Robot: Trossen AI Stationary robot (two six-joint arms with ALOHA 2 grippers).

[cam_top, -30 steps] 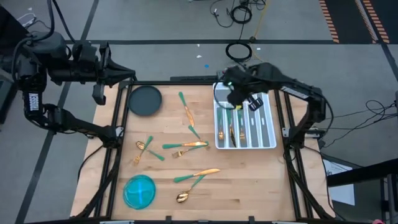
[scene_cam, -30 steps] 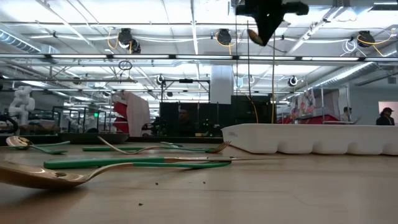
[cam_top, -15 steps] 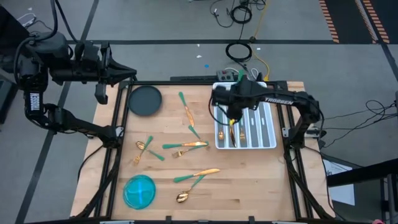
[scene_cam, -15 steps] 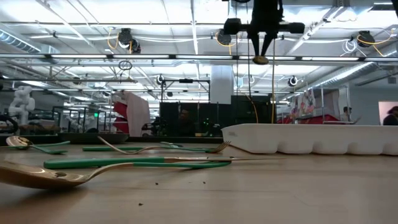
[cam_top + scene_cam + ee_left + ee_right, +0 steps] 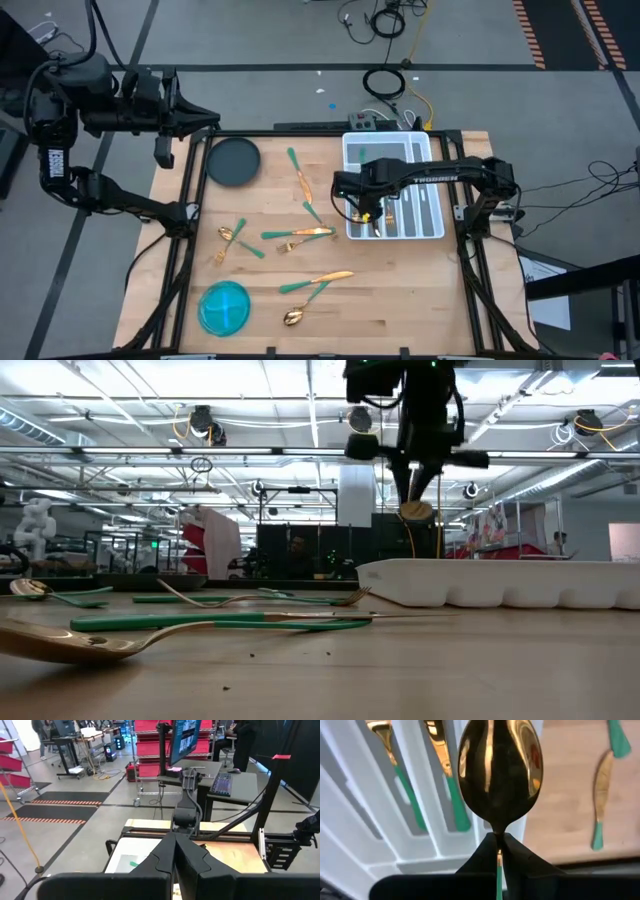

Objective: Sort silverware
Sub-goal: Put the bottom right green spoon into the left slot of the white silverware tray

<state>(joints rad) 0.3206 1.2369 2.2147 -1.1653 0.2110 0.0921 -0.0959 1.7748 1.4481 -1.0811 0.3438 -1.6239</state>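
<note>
Nearest the low camera, a gold-bowled spoon with a teal-green handle (image 5: 70, 643) lies on the pale wooden tabletop (image 5: 400, 290), with a long teal-handled knife (image 5: 230, 621) just behind it. From above, that front area also holds a round translucent blue bowl (image 5: 224, 306) near the left corner, and a crossed knife and spoon (image 5: 318, 284) beside it.

Farther in, toward the middle of the table, a fork and knife (image 5: 298, 235) lie together, two small gold pieces (image 5: 232, 242) rest to their left, and a few more teal-handled pieces (image 5: 303, 185) are scattered beyond them.

On the right side sits a white plastic compartmented tray (image 5: 432, 228), with several gold-and-teal pieces already lying in its long slots (image 5: 451, 775). The right gripper (image 5: 364, 213) hangs above the tray's left edge, its dark fingers (image 5: 485, 851) closed tightly on the slim handle of a shiny gold spoon (image 5: 499, 767). The spoon is held roughly level, above the tray and clear of it in the low view (image 5: 415, 510).

At the far left corner lies a round dark grey dish (image 5: 233, 161). The left gripper (image 5: 205, 120) waits past the table's far-left edge, its fingers (image 5: 165, 857) pressed together with nothing between them.
</note>
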